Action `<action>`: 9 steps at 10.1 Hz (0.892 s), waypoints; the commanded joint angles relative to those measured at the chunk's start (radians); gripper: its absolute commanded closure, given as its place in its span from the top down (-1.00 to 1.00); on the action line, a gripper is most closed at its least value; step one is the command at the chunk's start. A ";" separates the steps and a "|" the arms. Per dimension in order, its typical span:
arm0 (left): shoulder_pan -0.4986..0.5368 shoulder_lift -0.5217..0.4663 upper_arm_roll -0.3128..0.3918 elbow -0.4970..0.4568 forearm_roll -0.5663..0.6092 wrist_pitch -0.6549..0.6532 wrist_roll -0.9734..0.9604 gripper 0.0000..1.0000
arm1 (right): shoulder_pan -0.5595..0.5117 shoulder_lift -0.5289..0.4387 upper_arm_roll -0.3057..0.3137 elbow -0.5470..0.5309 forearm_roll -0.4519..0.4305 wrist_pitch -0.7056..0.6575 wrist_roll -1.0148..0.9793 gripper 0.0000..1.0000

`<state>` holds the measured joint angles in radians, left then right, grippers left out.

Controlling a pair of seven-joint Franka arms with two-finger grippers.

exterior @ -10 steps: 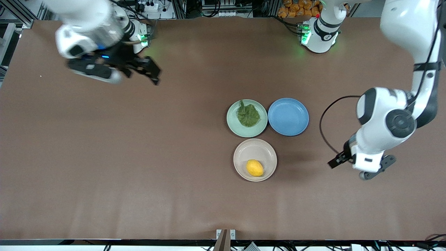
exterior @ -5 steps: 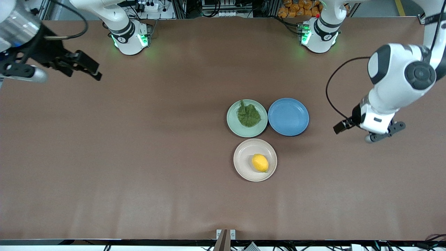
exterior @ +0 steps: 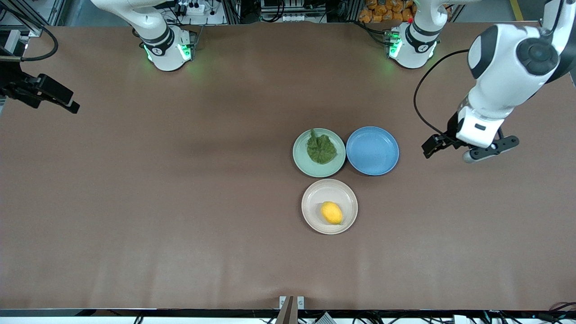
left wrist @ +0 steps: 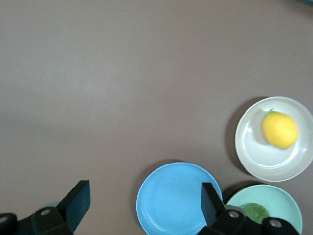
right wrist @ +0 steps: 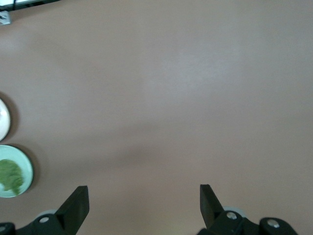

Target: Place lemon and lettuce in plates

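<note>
The lemon (exterior: 331, 213) lies inside the beige-white plate (exterior: 310, 198), a little off the middle of the dish. This plate sits nearer to the front camera than the other two dishes. The lettuce (exterior: 321, 148) rests in the mint green plate (exterior: 300, 162), covering much of its middle. Just beside that plate, toward the left arm's end of the table, is a blue plate (exterior: 372, 150) with nothing on it; the two rims almost touch. The brown table (exterior: 180, 202) carries all three.

The left gripper (left wrist: 142, 200) hangs in the air over bare table toward the left arm's end, well apart from the blue plate and farther still from the lemon. Its two fingers are spread wide with nothing between them. In the left wrist view the blue plate (left wrist: 176, 198), the beige-white plate (left wrist: 254, 161) with the lemon (left wrist: 279, 129), and part of the mint green plate (left wrist: 279, 196) all show below it.

The right gripper (right wrist: 144, 200) is up over the table's edge at the right arm's end, very far from both fruit and leaf. Its fingers are also spread apart and hold nothing. The right wrist view shows the mint green plate (right wrist: 28, 169) with the lettuce (right wrist: 11, 175) far off.
</note>
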<state>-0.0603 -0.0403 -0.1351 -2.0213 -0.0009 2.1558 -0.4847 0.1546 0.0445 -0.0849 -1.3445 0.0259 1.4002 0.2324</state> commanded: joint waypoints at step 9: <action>0.000 -0.010 0.043 0.483 -0.014 -0.596 0.310 1.00 | -0.107 -0.043 0.019 -0.127 0.002 0.049 -0.145 1.00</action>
<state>-0.0608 -0.0723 -0.0940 -1.5867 -0.0012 1.5989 -0.1971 0.0611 0.0400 -0.0723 -1.4346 0.0240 1.4369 0.1029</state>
